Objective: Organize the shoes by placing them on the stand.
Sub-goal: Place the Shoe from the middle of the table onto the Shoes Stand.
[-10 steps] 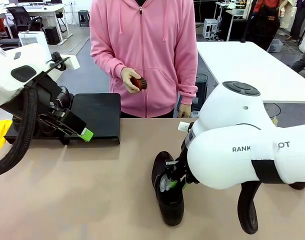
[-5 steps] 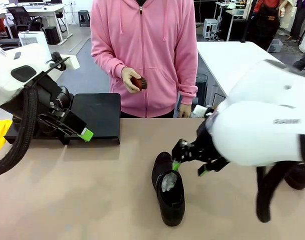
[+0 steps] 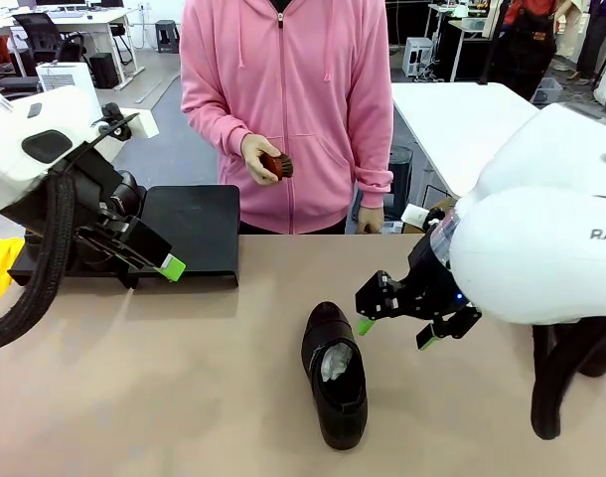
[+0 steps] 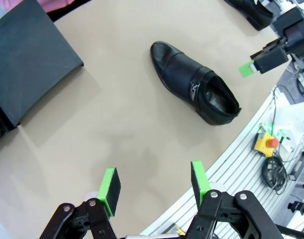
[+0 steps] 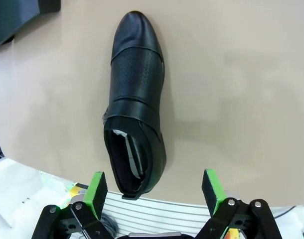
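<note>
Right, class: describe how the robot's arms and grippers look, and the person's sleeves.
The left arm and right arm have rounded white shells, each with a black ribbed cable hanging beside it; the right arm bears dark lettering. The left gripper and right gripper are black with green pads. The person's sleeves are pink hoodie fabric.

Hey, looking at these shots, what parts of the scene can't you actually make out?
- Front view: left part of the stand, behind the left arm.
- Left wrist view: a second shoe, cut by the top edge.
- Front view: the brown thing in the person's hand, half covered by fingers.
</note>
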{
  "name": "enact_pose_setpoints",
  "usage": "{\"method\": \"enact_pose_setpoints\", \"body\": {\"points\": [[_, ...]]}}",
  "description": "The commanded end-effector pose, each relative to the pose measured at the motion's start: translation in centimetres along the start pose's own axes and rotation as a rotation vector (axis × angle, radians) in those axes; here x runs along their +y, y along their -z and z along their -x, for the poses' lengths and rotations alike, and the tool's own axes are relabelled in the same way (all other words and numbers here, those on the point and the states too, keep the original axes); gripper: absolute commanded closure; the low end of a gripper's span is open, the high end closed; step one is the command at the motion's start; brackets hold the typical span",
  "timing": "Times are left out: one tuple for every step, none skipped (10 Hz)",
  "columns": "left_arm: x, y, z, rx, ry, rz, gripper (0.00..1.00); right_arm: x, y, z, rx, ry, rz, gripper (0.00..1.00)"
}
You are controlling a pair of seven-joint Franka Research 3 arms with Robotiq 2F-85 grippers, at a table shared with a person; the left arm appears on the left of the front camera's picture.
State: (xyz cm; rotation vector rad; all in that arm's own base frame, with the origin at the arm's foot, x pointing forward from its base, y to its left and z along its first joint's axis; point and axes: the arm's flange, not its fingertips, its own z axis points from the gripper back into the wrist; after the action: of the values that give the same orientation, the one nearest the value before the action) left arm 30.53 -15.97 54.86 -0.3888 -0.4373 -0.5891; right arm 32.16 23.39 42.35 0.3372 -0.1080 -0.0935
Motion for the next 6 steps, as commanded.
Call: {"method": "enact_pose_setpoints", "body": {"points": [[0.0,-0.1,0.0,-0.004,-0.001,0.025,0.26,0.5,0.5,-0.2,-0.01,0.017,-0.029,0.0],[0.0,-0.1,0.0,-0.004,-0.001,0.025,0.26,0.5,0.5,-0.2,-0.01,0.017,-0.029,0.0],[0.0,-0.1,0.0,-0.004,-0.001,0.025,0.26,0.5,0.5,-0.2,-0.01,0.017,-0.029,0.0],[0.0,-0.1,0.0,-0.004,-0.001,0.025,0.26,0.1,0.3,-0.1,-0.003,-0.002,0.001,0.0],[0.0,0.0,0.0,0.0,0.0,0.0,0.26,-2.0,-1.7,0.5,-0.066,0.08,0.007,0.0],[-3.4,2.9,-0.8,0.075,0.078,0.068,0.26,-4.6,-4.4,0.6,-0.133,0.132,0.029,0.0]]}}
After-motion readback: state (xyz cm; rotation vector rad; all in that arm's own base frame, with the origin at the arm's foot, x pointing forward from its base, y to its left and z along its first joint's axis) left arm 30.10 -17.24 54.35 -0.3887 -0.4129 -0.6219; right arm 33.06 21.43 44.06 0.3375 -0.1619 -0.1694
